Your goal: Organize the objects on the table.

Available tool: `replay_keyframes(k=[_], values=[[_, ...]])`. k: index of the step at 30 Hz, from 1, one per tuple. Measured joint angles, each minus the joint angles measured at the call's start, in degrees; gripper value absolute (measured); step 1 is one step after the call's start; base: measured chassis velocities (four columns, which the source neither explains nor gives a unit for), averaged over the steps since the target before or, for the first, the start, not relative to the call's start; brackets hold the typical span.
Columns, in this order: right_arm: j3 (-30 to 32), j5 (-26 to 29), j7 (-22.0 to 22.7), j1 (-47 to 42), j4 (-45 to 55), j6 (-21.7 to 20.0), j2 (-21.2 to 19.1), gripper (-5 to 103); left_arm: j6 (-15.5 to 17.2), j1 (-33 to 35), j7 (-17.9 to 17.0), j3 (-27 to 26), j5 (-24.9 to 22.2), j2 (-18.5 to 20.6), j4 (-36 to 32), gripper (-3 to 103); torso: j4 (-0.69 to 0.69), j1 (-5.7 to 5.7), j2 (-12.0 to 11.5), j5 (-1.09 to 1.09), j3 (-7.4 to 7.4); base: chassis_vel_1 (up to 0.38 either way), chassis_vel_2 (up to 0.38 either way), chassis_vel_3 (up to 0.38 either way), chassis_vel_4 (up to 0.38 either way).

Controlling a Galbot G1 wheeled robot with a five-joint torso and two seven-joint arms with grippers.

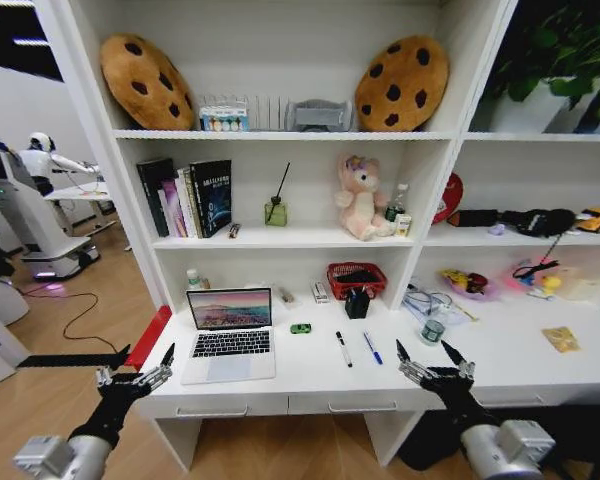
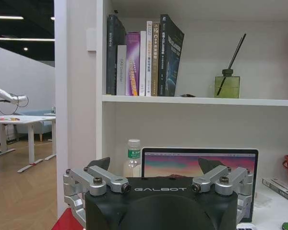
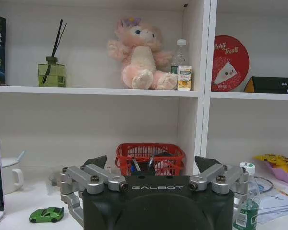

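"GALBOT" is printed in pale letters on the black body of each gripper. The left gripper [image 1: 138, 362] hangs off the surface's [image 1: 500, 352] front left corner, fingers spread wide and holding nothing; the right gripper [image 1: 432, 358] hovers over the front edge toward the right, fingers likewise wide and empty.

Just past the left fingers, the open laptop [image 1: 229, 334] sits near the front left of the surface. Toward the middle lie a black pen [image 1: 344, 348] and a blue pen [image 1: 373, 347], side by side and apart, between the two grippers. The green car [image 1: 300, 328] stands a little farther back, beside the laptop. None touches a finger.

At the back edge stands a red basket [image 1: 356, 279]. Above rise white shelves with books [image 2: 144, 57], a reed diffuser [image 3: 52, 72], a pink plush [image 3: 143, 55] and a red disc reading "Treats" [image 3: 230, 63]. Wood floor lies off to the left.
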Motion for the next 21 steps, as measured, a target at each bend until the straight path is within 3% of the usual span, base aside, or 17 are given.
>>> replay_keyframes(k=[4,6,9,11,13,14,15,18,20,21], values=[[0.06,-0.09,0.00,-0.33,0.00,0.26,0.03,100,0.16,-0.69,-0.68,0.06,0.01,-0.06,-0.18,101,-0.01,-0.10,0.06,0.05,-0.03,0.044,-0.045,-0.040,0.044],[0.12,-0.12,0.03,-0.48,-0.01,0.32,0.06,100,0.60,-2.05,-1.23,0.32,0.48,-0.05,-0.36,92,-0.03,-0.11,0.06,0.02,-0.04,0.054,-0.086,-0.059,0.064],[0.12,-0.23,0.06,-0.51,-0.01,0.40,0.11,100,0.95,-2.91,-1.44,0.45,0.93,0.00,-0.45,87,-0.03,-0.11,0.06,0.04,-0.04,0.012,-0.020,-0.015,0.021],[0.10,-0.32,0.13,-0.56,0.00,0.53,0.18,100,2.16,-4.35,-2.00,0.91,0.94,0.60,-0.85,71,-0.02,-0.05,0.04,0.03,-0.02,0.000,0.000,0.000,0.000],[0.10,-0.34,0.16,-0.61,-0.01,0.61,0.21,100,3.00,-5.38,-2.50,1.21,0.75,1.33,-1.12,71,-0.01,-0.03,0.02,0.03,-0.01,0.000,0.000,0.000,0.000],[0.10,-0.41,0.17,-0.67,-0.01,0.72,0.25,100,4.38,-7.14,-3.37,1.79,0.42,2.42,-1.38,60,-0.01,-0.01,0.02,0.02,-0.01,0.000,0.000,0.000,0.000],[0.10,-0.41,0.17,-0.67,-0.01,0.72,0.25,100,4.38,-7.14,-3.37,1.79,0.42,2.42,-1.38,60,-0.01,-0.01,0.02,0.02,-0.01,0.000,0.000,0.000,0.000],[0.10,-0.48,0.20,-0.60,-0.01,1.04,0.34,100,8.45,-11.37,-6.21,3.36,-0.81,5.21,-1.52,43,-0.03,-0.01,0.01,0.02,-0.01,0.000,0.000,0.000,0.000],[0.08,-0.43,0.21,-0.43,-0.01,1.05,0.18,100,9.44,-12.12,-6.74,3.58,-1.03,5.82,-1.53,43,-0.04,-0.01,0.02,0.03,-0.01,0.000,0.000,0.000,0.000],[-0.05,-0.31,0.21,-0.02,-0.16,1.05,-0.18,100,10.26,-12.52,-7.08,3.66,-1.23,6.30,-1.62,38,-0.04,-0.02,0.02,0.02,-0.01,0.000,0.000,0.000,0.000]])
